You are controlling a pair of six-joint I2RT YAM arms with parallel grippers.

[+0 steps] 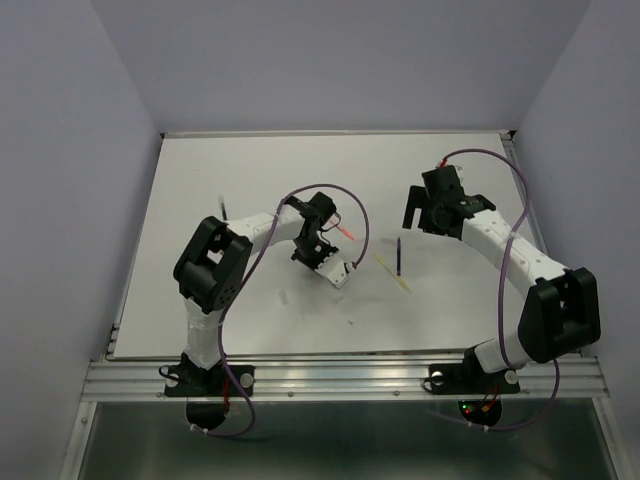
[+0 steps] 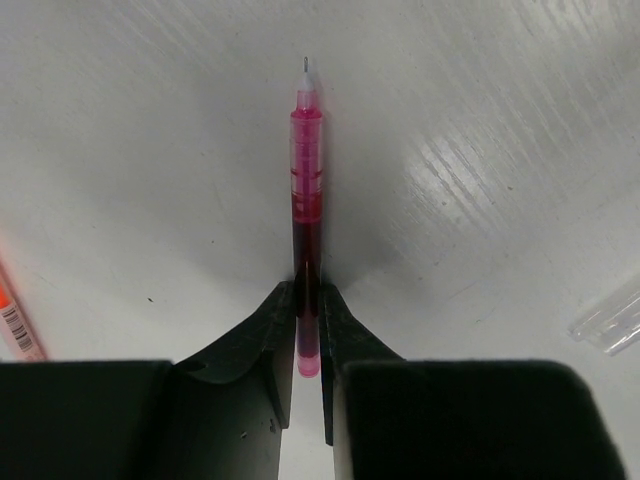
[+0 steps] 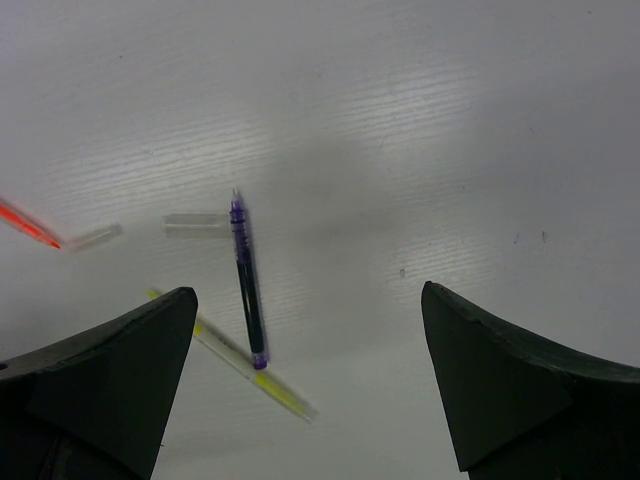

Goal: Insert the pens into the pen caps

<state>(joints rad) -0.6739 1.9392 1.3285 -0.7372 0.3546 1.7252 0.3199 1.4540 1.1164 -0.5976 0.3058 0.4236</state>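
My left gripper [image 2: 308, 290] is shut on the rear end of a pink-red pen [image 2: 307, 160], which lies on the white table with its tip pointing away from the wrist. A clear pen cap [image 2: 610, 320] lies to the right and an orange pen [image 2: 15, 320] at the left edge. My right gripper [image 3: 308, 290] hangs open above the table, holding nothing. Ahead of it a dark blue pen [image 3: 246, 290] rests with one end on a yellow pen [image 3: 240, 365]. Another cap [image 3: 195, 222] lies by the blue pen's tip. A red pen [image 3: 30, 225] has a cap [image 3: 95, 237] at its end.
In the top view the left gripper [image 1: 322, 252] is near the table's middle and the right gripper [image 1: 425, 218] is to the right of it. The blue pen [image 1: 399, 255] and the yellow pen [image 1: 393, 272] lie between them. A dark pen [image 1: 224, 207] lies at the left.
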